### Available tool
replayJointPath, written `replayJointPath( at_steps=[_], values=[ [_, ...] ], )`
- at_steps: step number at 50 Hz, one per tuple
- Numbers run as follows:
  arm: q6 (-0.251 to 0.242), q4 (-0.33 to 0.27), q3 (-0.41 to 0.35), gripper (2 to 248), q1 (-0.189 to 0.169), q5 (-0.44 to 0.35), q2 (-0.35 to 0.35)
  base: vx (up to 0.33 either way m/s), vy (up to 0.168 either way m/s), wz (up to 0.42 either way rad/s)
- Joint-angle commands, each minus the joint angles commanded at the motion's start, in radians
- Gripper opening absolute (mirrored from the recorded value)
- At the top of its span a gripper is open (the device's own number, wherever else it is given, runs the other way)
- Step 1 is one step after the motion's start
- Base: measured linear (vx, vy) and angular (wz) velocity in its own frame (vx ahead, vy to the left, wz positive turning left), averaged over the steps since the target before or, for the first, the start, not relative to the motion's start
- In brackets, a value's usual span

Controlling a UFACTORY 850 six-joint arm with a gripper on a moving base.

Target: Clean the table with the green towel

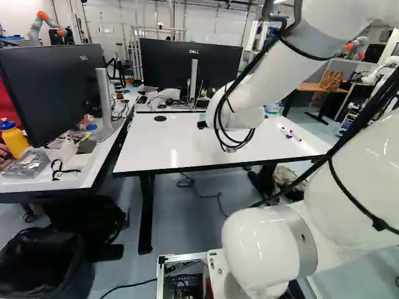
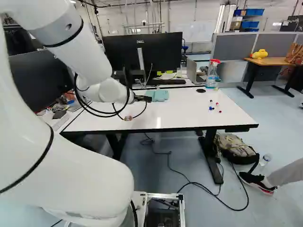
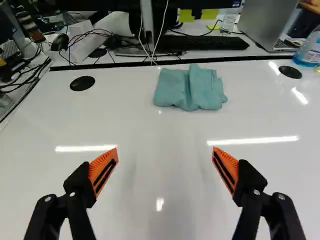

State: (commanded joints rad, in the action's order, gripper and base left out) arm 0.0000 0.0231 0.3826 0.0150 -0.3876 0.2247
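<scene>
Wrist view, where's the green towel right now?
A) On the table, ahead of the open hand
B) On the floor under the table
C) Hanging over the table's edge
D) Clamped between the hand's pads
A: the green towel lies on the white table ahead of the hand, whose orange pads stand wide apart, not touching it.
</scene>
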Motion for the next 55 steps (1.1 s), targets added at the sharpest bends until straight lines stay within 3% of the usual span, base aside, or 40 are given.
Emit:
replayJointPath(
  at_steps=[31, 55],
  values=[
    [0.000, -0.013, -0.165, 247, -0.008, -0.270, 0.030, 0.000, 0.000, 0.000],
    [0.000, -0.019, -0.246, 247, -0.012, -0.404, 0.045, 0.000, 0.000, 0.000]
  ],
)
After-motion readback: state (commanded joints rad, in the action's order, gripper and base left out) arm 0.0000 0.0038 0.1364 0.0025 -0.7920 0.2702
